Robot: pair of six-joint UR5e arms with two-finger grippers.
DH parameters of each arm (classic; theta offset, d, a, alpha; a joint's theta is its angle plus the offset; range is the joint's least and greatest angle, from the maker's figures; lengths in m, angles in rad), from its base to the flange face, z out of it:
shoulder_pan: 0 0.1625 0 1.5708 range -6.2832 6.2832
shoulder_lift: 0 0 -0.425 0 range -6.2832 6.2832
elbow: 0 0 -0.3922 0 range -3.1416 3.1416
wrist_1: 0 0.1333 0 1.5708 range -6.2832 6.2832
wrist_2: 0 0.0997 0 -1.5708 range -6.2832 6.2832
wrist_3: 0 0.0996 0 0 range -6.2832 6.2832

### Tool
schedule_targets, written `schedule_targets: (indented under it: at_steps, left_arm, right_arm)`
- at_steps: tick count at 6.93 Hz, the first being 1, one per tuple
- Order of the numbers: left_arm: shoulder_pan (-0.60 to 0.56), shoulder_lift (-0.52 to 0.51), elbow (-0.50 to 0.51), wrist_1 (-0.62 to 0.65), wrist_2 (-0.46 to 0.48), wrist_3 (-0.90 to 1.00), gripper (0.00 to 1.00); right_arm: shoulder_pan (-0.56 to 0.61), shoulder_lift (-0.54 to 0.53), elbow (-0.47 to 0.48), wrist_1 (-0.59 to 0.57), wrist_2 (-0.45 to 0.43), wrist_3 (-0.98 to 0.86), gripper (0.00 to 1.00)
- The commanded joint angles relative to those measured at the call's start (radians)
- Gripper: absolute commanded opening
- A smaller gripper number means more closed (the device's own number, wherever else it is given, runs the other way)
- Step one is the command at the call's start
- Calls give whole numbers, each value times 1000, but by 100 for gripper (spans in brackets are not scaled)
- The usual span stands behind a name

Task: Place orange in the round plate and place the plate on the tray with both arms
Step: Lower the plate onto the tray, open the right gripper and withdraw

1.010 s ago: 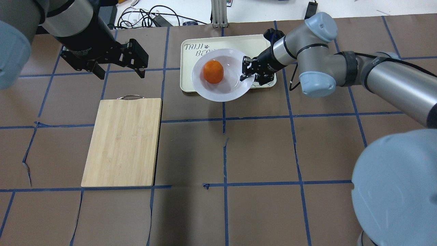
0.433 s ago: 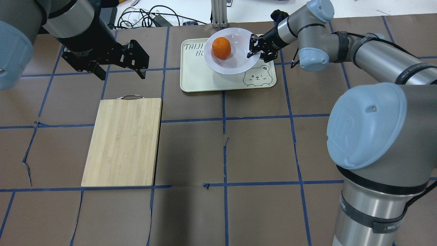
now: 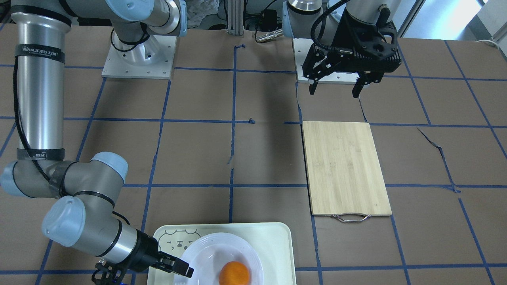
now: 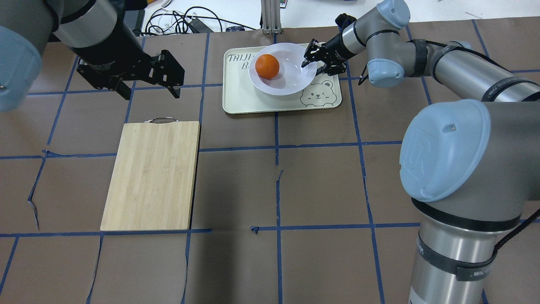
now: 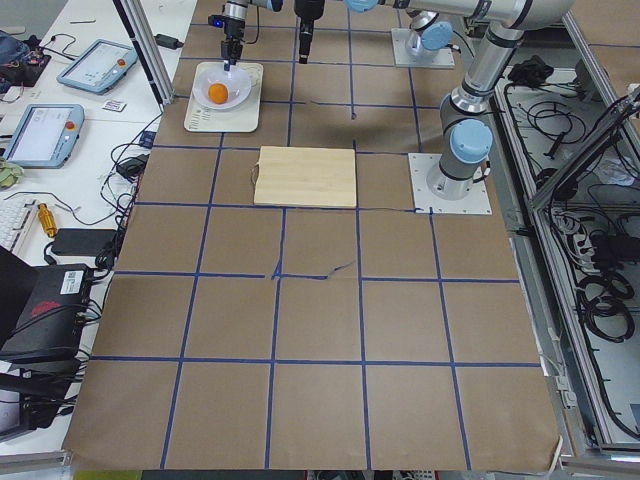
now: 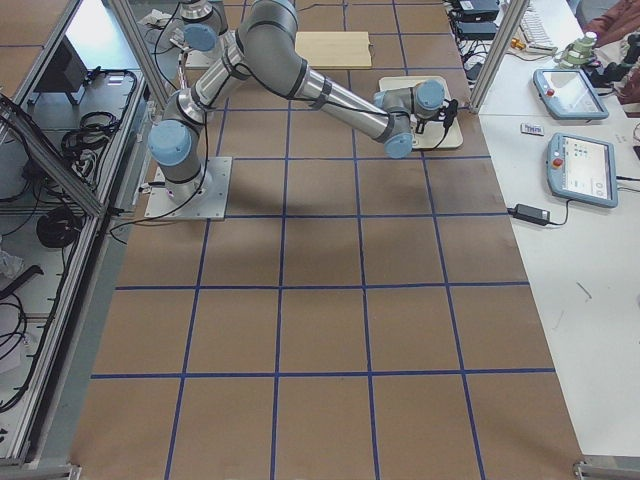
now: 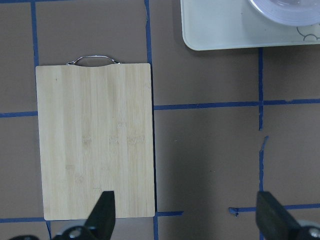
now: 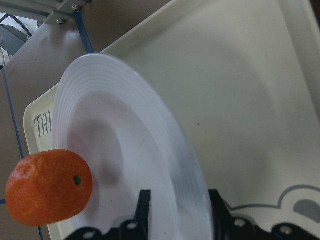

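The orange (image 4: 267,66) lies in the white round plate (image 4: 291,82), which sits over the far half of the cream tray (image 4: 253,101). My right gripper (image 4: 308,60) is opening around the plate's right rim. In the right wrist view the rim (image 8: 187,165) runs between the fingers (image 8: 143,202), the orange (image 8: 49,186) sits at the left, and the tray (image 8: 250,90) lies beneath; the plate looks tilted, and I cannot tell whether it touches the tray. My left gripper (image 4: 147,89) hangs open and empty left of the tray. The front view shows the plate (image 3: 206,253) and orange (image 3: 234,274).
A bamboo cutting board (image 4: 152,175) with a metal handle lies on the left half of the brown table, below my left gripper (image 7: 187,220). Cables and an aluminium post stand beyond the table's far edge (image 4: 270,17).
My right gripper carried the plate with the orange from the tray's near edge to its far side, then slightly back and left. The left arm has not moved.
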Motion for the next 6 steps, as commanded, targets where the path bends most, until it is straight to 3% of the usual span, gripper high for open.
schedule_targets:
  at_steps: [1, 2, 3, 5, 6]
  left_arm:
    - [0, 0, 0, 0, 0, 0, 100]
    - [0, 0, 0, 0, 0, 0, 100]
    - [0, 0, 0, 0, 0, 0, 100]
    - [0, 0, 0, 0, 0, 0, 100]
    - [1, 0, 0, 0, 0, 0, 100]
  right_arm:
    - [-2, -2, -46, 5, -136, -66, 100]
    - [-2, -9, -61, 42, -292, -182, 100]
    - [-5, -37, -84, 148, -400, -309, 100]
    - [0, -187, -136, 494, -575, -326, 100]
    - [9, -298, -123, 633, -603, -327, 100]
